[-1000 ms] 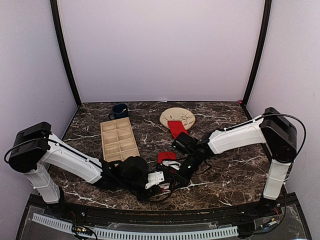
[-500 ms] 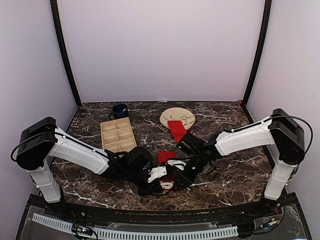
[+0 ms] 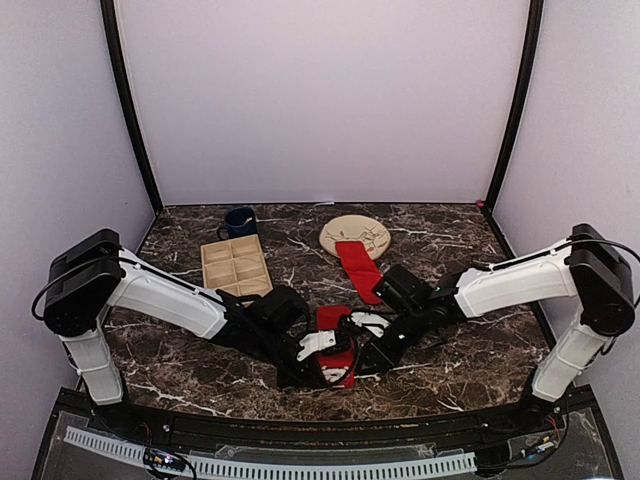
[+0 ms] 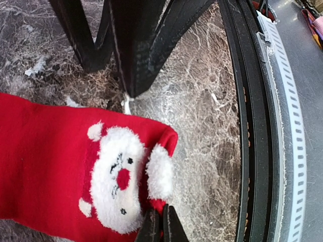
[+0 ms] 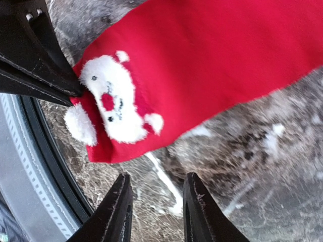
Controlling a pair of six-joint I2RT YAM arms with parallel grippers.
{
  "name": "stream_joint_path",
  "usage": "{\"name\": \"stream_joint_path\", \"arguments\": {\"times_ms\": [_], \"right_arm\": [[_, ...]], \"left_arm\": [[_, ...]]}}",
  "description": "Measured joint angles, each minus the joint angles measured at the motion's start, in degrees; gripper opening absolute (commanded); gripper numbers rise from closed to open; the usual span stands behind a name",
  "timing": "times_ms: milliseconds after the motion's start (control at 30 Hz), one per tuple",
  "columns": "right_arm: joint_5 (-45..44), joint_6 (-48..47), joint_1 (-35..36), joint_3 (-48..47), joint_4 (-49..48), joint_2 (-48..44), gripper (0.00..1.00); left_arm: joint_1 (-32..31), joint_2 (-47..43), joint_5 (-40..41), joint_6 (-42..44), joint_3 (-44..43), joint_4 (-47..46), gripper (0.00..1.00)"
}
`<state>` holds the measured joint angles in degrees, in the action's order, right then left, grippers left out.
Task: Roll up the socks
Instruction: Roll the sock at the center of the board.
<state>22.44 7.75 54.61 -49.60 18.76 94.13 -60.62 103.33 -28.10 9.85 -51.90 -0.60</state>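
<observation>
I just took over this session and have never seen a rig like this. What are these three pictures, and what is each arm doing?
Two white-and-black robot arms sit at a dark marble table. The overhead picture looks down from behind them; the other two come from cameras on each wrist. The left end effector is shut, pinching the edge of a red fabric sock with a white Santa face. The right end effector is open beside that sock, holding nothing. A second red sock lies farther back, its end on a round beige plate. A beige compartment tray and a dark blue mug stand to the left.
</observation>
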Motion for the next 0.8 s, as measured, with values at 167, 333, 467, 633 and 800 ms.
{"name": "stream_joint_path", "arguments": {"times_ms": [167, 333, 467, 633, 800], "right_arm": [[-4.72, 2.21, -0.22, 4.7, -2.62, -5.79, 0.28], [-9.99, 4.74, -0.15, 10.36, -6.12, -13.99, 0.24], [-15.89, 5.92, 1.66, 13.62, -7.48, -19.91, 0.23], [-24.3, 6.03, 8.39, 15.13, -8.92, -22.21, 0.23], [-32.02, 5.51, 14.8, 15.5, -9.64, -22.45, 0.23]], "left_arm": [[1.05, 1.88, -3.15, 0.0, -2.43, 2.36, 0.0], [2.29, 4.31, -6.6, -0.02, -5.11, 5.16, 0.0], [3.3, 5.62, -9.11, 0.02, -6.91, 7.19, 0.0], [4.59, 7.52, -12.09, 0.04, -9.29, 9.94, 0.0], [5.86, 9.2, -15.23, 0.15, -11.61, 13.2, 0.0]]}}
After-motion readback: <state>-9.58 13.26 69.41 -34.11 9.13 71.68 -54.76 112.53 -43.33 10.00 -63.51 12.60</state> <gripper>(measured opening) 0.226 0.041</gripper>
